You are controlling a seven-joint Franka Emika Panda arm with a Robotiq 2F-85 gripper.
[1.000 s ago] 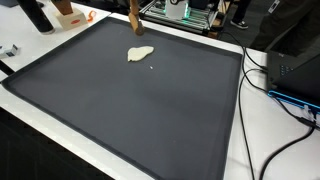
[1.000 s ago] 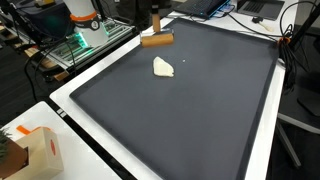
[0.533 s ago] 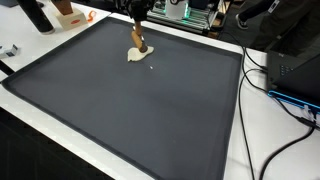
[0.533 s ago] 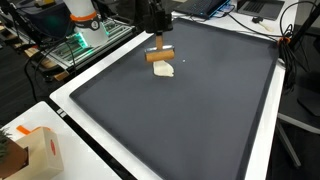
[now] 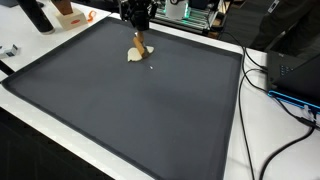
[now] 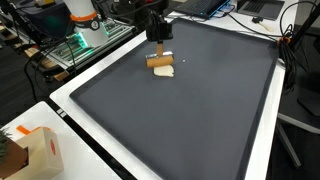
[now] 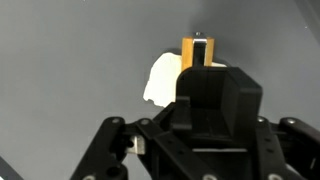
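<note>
Fingers of the gripper are clamped on the handle of the wooden roller, low over the dark mat just above the soft cream lump; the roller is judged rigid, light and smooth, best held by its handle.

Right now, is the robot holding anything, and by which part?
Yes: the jaws grip a brown wooden tool by its top end, over the white lump.

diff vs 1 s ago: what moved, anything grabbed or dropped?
The pincer, shut on the handle of the wooden roller throughout, came down from the far edge of the dark mat to the cream lump; contact is unclear. Nothing was released. The lump and mat have not visibly shifted.
</note>
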